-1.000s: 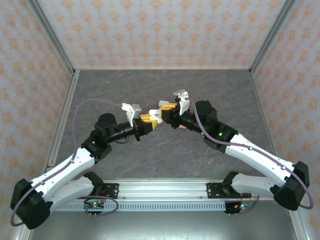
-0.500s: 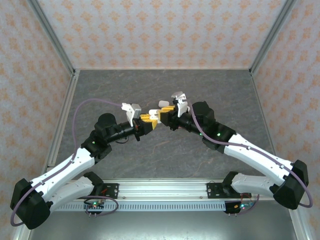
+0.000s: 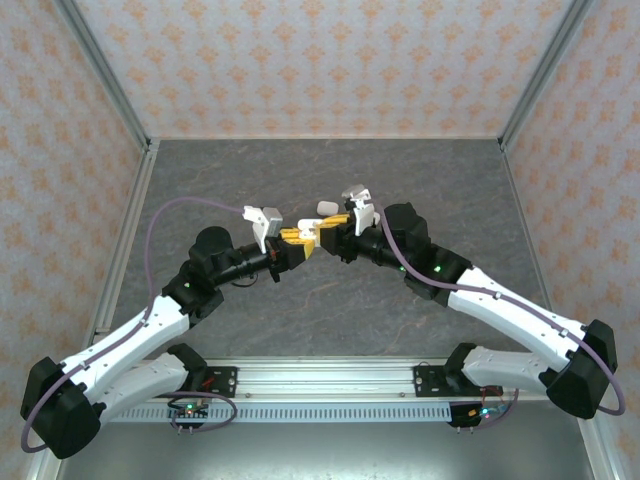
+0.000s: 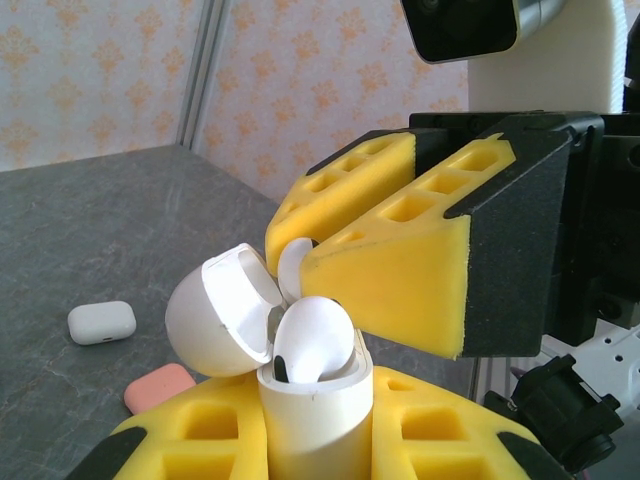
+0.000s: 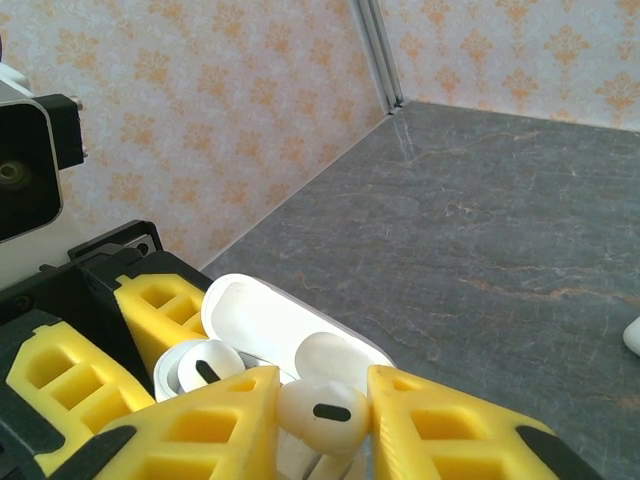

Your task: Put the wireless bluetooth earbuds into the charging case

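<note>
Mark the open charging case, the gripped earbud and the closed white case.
open charging case (image 4: 314, 418): left wrist view, front of its body.
gripped earbud (image 5: 320, 402): right wrist view, its rounded head.
closed white case (image 4: 102, 322): left wrist view, middle of its top.

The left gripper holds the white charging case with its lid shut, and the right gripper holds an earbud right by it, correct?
No: the lid is open, not shut, as the left wrist view shows. The left gripper holds the white charging case and the right gripper holds an earbud right by it.
</note>
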Motion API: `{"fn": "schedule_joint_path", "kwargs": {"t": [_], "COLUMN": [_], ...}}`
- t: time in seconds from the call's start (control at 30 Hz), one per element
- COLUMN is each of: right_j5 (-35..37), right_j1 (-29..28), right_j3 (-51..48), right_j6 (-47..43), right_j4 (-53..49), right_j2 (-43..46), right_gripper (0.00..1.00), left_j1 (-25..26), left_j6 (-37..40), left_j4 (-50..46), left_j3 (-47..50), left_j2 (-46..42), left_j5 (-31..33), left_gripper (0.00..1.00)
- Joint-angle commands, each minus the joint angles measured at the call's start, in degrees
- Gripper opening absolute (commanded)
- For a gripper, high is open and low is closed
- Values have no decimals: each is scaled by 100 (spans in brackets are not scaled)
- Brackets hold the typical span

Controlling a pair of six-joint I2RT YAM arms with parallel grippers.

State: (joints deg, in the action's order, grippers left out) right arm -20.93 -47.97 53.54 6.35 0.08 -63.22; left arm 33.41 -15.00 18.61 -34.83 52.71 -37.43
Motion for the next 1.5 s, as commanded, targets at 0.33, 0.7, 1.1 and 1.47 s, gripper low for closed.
{"fn": "schedule_joint_path", "kwargs": {"t": [0.33, 0.7, 1.1, 1.47], "right_j5": [-527, -632, -530, -158], "right_j1": [-46, -46, -46, -46], "right_j3": [199, 311, 524, 905], "right_j6": [331, 468, 492, 387], "right_j4": [-144, -148, -235, -646], "right_j2": [38, 38, 28, 79], "right_gripper": [31, 34, 38, 50], "left_j1": [34, 43, 96, 122], "left_j6": [-80, -90, -41, -15], "left_j4": [800, 944, 1052, 1162], "left_j3": [88, 143, 176, 205], "left_j2": [-129, -182, -156, -164], "left_j5": [-45, -89, -100, -135], "left_gripper": [0, 0, 0, 0]}}
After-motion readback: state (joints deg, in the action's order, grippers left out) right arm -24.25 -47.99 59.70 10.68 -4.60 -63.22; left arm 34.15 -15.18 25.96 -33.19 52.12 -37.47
